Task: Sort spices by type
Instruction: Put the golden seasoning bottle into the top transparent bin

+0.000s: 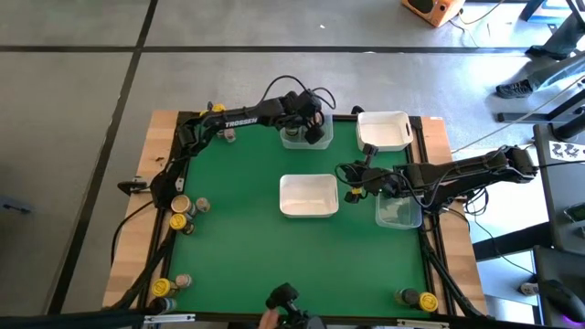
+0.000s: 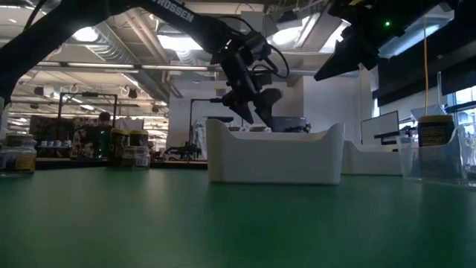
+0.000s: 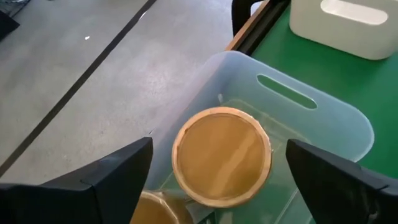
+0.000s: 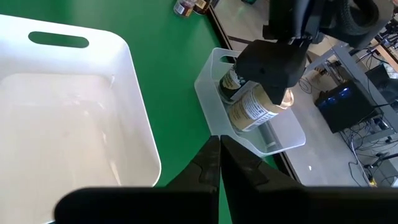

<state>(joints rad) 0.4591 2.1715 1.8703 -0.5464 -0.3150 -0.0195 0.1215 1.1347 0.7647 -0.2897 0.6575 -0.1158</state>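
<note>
Left gripper spread wide, directly above tan-lidded spice jar inside clear tray; nothing held.

Jar likely rigid, light, smooth-sided, slippery; best gripped across body below lid.

Right gripper pinched closed, empty, beside white tray.

Right wrist view shows jar upright, label visible; left wrist view shows lid only.

Tan-lidded spice jar upright in clear tray; other jars at table edge
</note>
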